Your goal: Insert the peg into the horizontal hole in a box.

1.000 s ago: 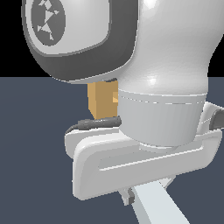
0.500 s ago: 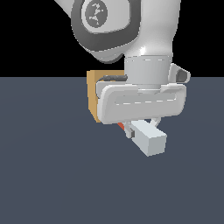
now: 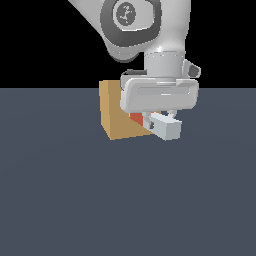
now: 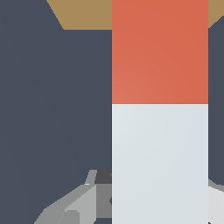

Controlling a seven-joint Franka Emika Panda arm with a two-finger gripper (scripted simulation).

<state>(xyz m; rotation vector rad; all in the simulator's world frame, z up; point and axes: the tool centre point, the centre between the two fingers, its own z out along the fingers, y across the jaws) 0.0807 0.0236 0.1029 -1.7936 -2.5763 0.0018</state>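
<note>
The tan box (image 3: pixel 112 116) stands on the dark floor in the exterior view. My gripper (image 3: pixel 160 118) hangs just to the exterior view's right of it, shut on the peg (image 3: pixel 166 128) and holding it level above the floor. The peg's pale grey-white end faces the camera, and its red-orange end (image 3: pixel 136 119) points at the box's side face. In the wrist view the peg (image 4: pixel 159 131) runs lengthwise from between my fingers (image 4: pixel 74 203) toward the box (image 4: pixel 83 13). The hole is hidden behind the peg and my hand, so I cannot tell whether the tip is inside it.
The dark grey-blue floor (image 3: pixel 75 200) stretches flat around the box. My arm's white wrist and hand body (image 3: pixel 160 92) block much of the box's right side in the exterior view.
My arm has drawn away from the camera toward the box, carrying the peg with it. The red-orange end now sits against the box's outline instead of short of it.
</note>
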